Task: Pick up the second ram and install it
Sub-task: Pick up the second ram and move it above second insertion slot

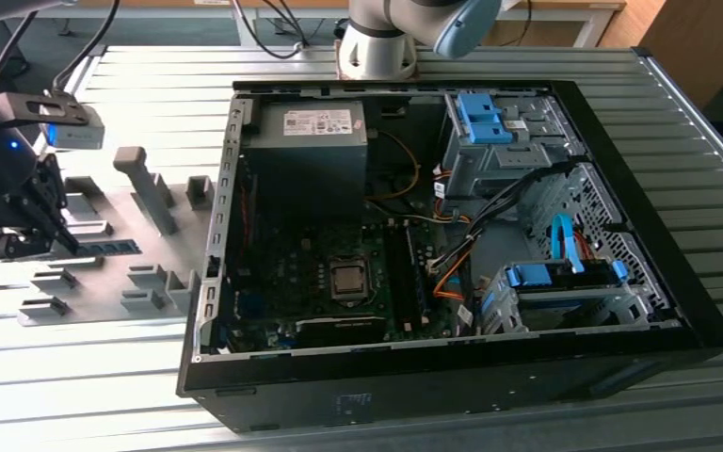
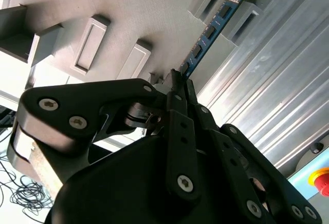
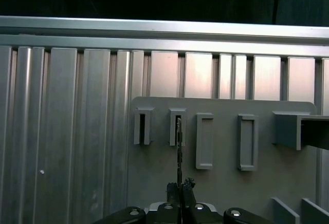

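I have the gripper [image 3: 180, 187] clamped on the near end of the second ram [image 3: 179, 147]. In the first wrist view the 2 fingertips pinch the board edge-on, and I see no gap on either side of it. The stick stands on its long edge over the grey holder plate [image 3: 226, 193], with its far end free in the air above the raised slot blocks [image 3: 177, 127]. In the second wrist view the chips run away from the fingertips out over those blocks.

In the exterior view the stick is held above the holder at the exterior view's left, well apart from the open computer case [image 1: 663, 311] and the black slot rails [image 1: 402, 273] on its board.

The step in hand, as I judge it, is the pick. Because the hold is at 1 end only, the rest of the board hangs out unsupported. I would lift it and carry it to the case, slowly, keeping the board's plane upright and adding no twist at the wrist. Any sideways drift could let the stick pivot between the fingertips. I would watch the first wrist view to see that the thin line of the board stays straight and centred.
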